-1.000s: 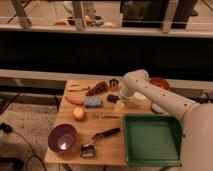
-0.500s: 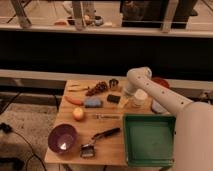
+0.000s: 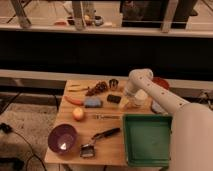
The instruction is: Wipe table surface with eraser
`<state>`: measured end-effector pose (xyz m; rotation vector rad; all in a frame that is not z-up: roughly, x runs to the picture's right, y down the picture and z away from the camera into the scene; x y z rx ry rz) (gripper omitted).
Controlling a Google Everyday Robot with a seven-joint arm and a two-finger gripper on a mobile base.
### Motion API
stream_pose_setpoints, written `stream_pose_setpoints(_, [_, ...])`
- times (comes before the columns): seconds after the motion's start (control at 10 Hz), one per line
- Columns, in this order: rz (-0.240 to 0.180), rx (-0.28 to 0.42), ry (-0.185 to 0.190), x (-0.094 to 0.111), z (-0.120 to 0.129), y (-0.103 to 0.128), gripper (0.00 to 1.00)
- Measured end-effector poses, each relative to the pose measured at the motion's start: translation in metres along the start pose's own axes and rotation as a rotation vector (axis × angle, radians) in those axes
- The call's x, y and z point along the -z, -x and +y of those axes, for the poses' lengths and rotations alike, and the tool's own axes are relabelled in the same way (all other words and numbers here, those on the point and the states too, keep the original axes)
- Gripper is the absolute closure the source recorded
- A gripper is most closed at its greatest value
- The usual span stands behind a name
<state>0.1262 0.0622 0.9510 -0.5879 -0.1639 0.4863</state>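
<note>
The black eraser lies flat on the light tan table surface, near the back middle. It is just right of the blue-grey block. My white arm comes in from the lower right and bends at the table's back edge. The gripper hangs down just right of the eraser, close to the tabletop. Whether it touches the eraser I cannot tell.
A green tray fills the front right. A purple bowl and a black-handled brush are at the front left. An orange fruit, a carrot, a metal cup, a red bowl and a utensil are also there.
The arm's lower end has shifted slightly to the right, and the black eraser now shows clear to its left. The other items have not moved.
</note>
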Motion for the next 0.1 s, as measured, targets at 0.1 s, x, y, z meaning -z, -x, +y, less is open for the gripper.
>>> stream_pose_setpoints(0.1, [-0.008, 0.002, 0.005, -0.0014, 0.001, 0.0029, 0.2])
